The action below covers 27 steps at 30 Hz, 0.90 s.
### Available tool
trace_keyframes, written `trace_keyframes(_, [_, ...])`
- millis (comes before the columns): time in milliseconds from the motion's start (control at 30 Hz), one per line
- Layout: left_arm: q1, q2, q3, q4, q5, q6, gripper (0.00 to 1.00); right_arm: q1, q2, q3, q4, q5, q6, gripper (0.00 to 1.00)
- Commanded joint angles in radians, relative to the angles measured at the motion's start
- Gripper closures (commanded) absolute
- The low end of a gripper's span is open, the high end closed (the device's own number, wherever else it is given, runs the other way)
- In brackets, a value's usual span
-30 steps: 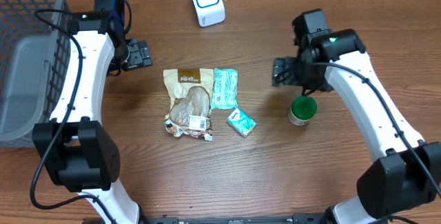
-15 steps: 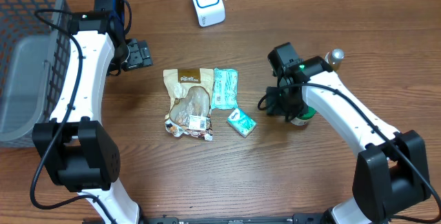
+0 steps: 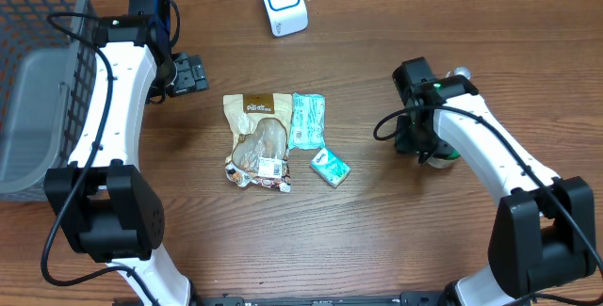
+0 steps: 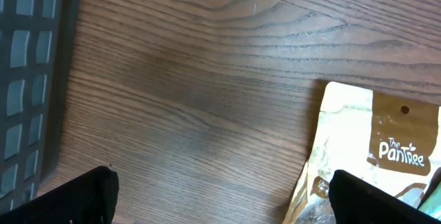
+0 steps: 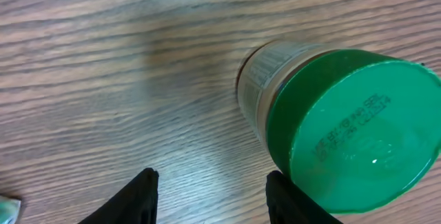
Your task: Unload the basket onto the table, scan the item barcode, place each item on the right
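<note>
Evidently, right gripper (image 5: 212,182): its jaws had narrowed from wide to roughly half open within the last second, with only bare table (image 3: 377,240) between them; it held nothing.
Green-lidded jar (image 5: 344,127): sat just outside one finger, touching it or nearly so, not between the jaws; in the overhead view it lay farther right than a second earlier, mostly hidden under the arm.
Meaning for the task: the closing looked like a miss that nudged the jar aside, so a fresh approach seemed needed before any scan.
Right arm: bent low over the table, wrist turned down, forearm running in from the near right corner.
Scanner (image 3: 283,3): white and blue, at the far edge, well apart from the jar.
Left gripper (image 4: 227,193): fully open, empty, unmoved beside the Pantree pouch (image 4: 372,148) and near the basket (image 3: 38,80).
</note>
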Motion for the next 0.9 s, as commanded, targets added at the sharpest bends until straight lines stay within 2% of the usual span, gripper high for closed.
trace_keyframes(0, [-0.007, -0.015, 0.016, 0.001, -0.013, 0.003, 0.00, 0.001, -0.004, -0.008, 0.016, -0.014, 0.011, 0.53])
trace_keyframes(133, [-0.007, -0.015, 0.016, 0.001, -0.013, 0.004, 0.01, 0.020, -0.004, -0.008, 0.060, -0.206, -0.002, 0.56])
trace_keyframes(267, [-0.007, -0.015, 0.016, 0.001, -0.013, 0.003, 0.01, 0.060, -0.004, -0.008, 0.125, -0.414, -0.145, 0.55])
trace_keyframes(733, [-0.007, -0.015, 0.016, 0.001, -0.013, 0.004, 0.00, 0.274, -0.004, -0.010, 0.186, -0.382, -0.330, 0.56])
trace_keyframes(867, [-0.007, -0.015, 0.016, 0.001, -0.013, 0.003, 0.00, 0.344, -0.004, -0.010, 0.210, -0.347, -0.331, 0.62])
